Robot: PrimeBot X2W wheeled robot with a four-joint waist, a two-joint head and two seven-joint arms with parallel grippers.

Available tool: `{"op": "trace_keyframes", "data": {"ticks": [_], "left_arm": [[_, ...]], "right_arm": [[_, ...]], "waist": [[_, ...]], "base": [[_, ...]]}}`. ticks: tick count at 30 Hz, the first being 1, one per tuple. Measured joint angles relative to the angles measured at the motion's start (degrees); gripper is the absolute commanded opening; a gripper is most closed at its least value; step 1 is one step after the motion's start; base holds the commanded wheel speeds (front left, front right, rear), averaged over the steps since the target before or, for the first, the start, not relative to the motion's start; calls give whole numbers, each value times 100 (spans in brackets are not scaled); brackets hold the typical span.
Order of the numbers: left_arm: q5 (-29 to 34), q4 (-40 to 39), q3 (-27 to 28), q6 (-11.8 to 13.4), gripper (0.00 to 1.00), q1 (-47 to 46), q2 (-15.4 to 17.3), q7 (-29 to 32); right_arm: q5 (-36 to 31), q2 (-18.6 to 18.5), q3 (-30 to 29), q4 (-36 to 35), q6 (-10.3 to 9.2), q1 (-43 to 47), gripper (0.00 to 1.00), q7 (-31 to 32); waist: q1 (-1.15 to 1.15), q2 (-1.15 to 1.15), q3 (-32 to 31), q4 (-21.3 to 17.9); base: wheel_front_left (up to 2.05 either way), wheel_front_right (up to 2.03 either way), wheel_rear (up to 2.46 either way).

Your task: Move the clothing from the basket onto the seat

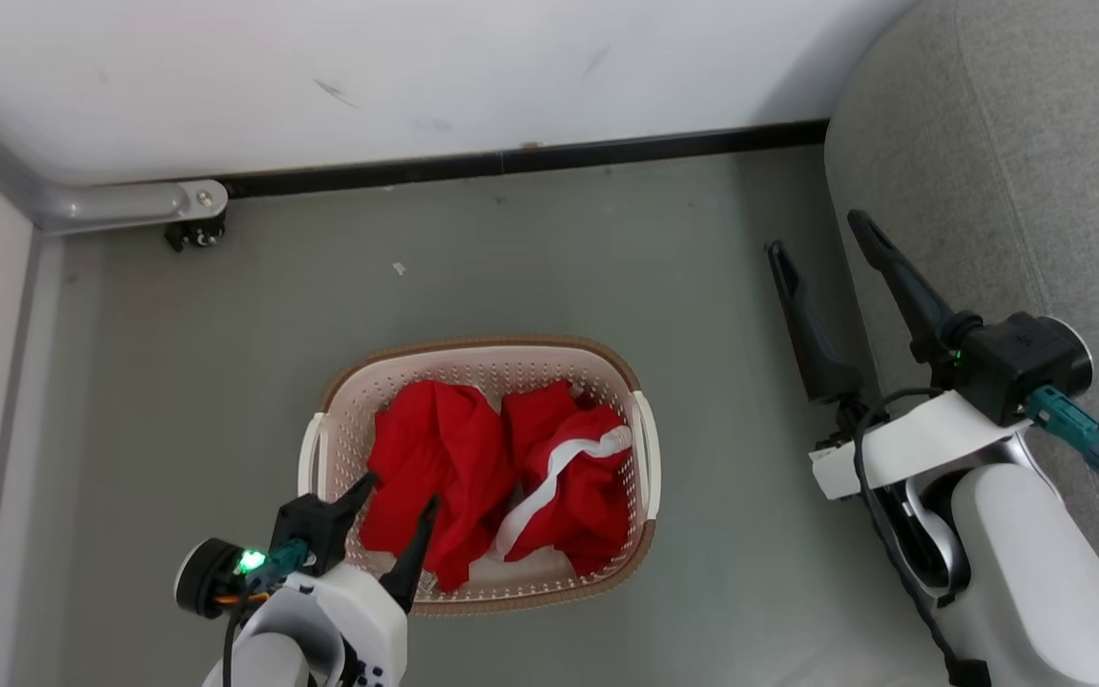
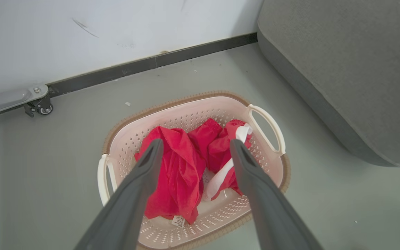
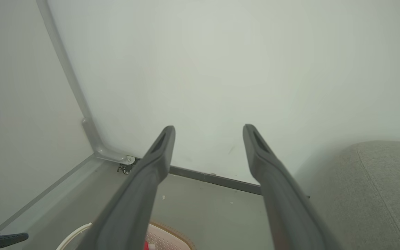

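The clothing (image 1: pixel 445 458) lies heaped in the basket (image 1: pixel 473 345) on the floor (image 1: pixel 607 258), with the seat (image 1: pixel 1017 172) off to the robot's right, apart from the basket. The left tool (image 1: pixel 400 491) hangs above the near side of the heap, jaws spread wide and holding nothing. The right tool (image 1: pixel 819 234) is equally spread and empty, raised beside the seat's edge. The likeliest trouble is a shallow pinch: if the left tool closes on a thin fold, the slack fabric could slide out on the way up. The plain piece and the striped piece press against each other, possibly tangled, though that is hard to tell from here. Lifting one might drag the other over the rim and onto the floor. A low descent could also snag a finger in the perforated wall and tip or shove the light basket. The carry crosses bare floor, so a trailing end may fall short of the seat.
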Motion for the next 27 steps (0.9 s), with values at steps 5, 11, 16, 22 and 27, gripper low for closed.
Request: {"op": "trace_keyframes", "data": {"ticks": [5,11,16,22,27], "left_arm": [[-38,166,-68,0,100,-263,-23,90],[-148,347,-113,0,100,-506,-34,144],[-199,448,-198,0,100,-743,-38,174],[-246,573,-229,0,100,-1026,-40,193],[-309,700,-434,0,100,-1258,-44,297]], "right_arm": [[-53,-1,32,-207,0,-247,100,-1],[-181,-4,185,-854,0,-726,100,-24],[-162,-5,378,-1269,1,-934,100,-25],[-35,-9,421,-1505,1,-1066,100,-26],[9,-11,544,-1552,1,-1071,100,-26]], "waist": [[0,0,261,-49],[0,0,573,-114],[0,0,824,-174],[0,0,1118,-245],[0,0,1411,-310]], "base": [[0,0,0],[0,0,0],[0,0,0],[0,0,0],[0,0,0]]}}
